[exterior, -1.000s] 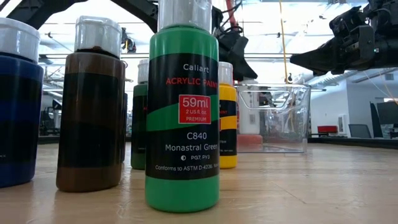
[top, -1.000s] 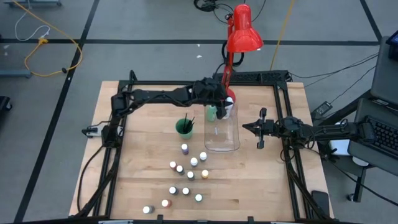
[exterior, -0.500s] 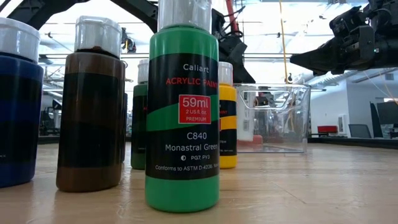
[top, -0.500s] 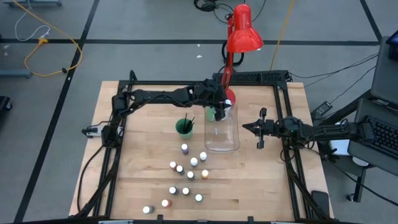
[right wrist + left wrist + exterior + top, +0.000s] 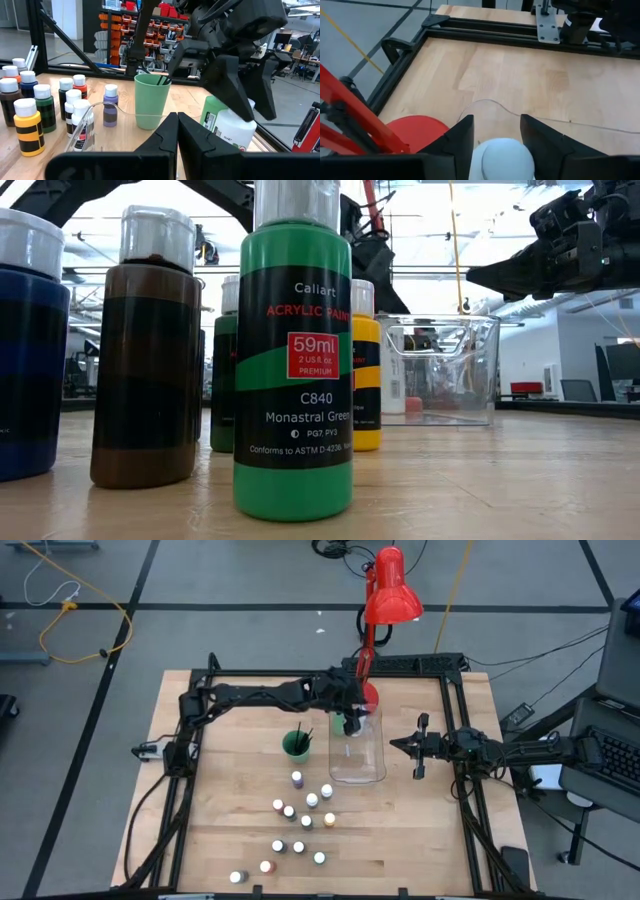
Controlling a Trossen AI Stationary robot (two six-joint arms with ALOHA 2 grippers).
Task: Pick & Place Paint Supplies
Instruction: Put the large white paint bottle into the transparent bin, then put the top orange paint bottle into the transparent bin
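Reaching across the bench [image 5: 220, 830] from its 9 o'clock side, the left arm held its left gripper [image 5: 356, 716] over the 12 o'clock end of the clear bin [image 5: 357, 753]. In the right wrist view its fingers [image 5: 235, 85] stood parted around a large white bottle [image 5: 231, 129] with a white cap, a green bottle [image 5: 212, 111] just behind it; whether the fingers touched the white bottle I cannot tell. The left wrist view showed that cap [image 5: 502, 158] between the two dark fingers [image 5: 540, 142]. The right gripper [image 5: 421, 745] waited at the bin's 3 o'clock side, its fingers pressed together on nothing. The green cup [image 5: 297, 744], with dark brush handles [image 5: 304, 734] standing in it, sat at the bin's 9 o'clock. The small white-capped bottles [image 5: 297, 815] stood scattered towards 6 o'clock of the bin. A red lamp [image 5: 391, 587] rose at the bench's 12 o'clock edge
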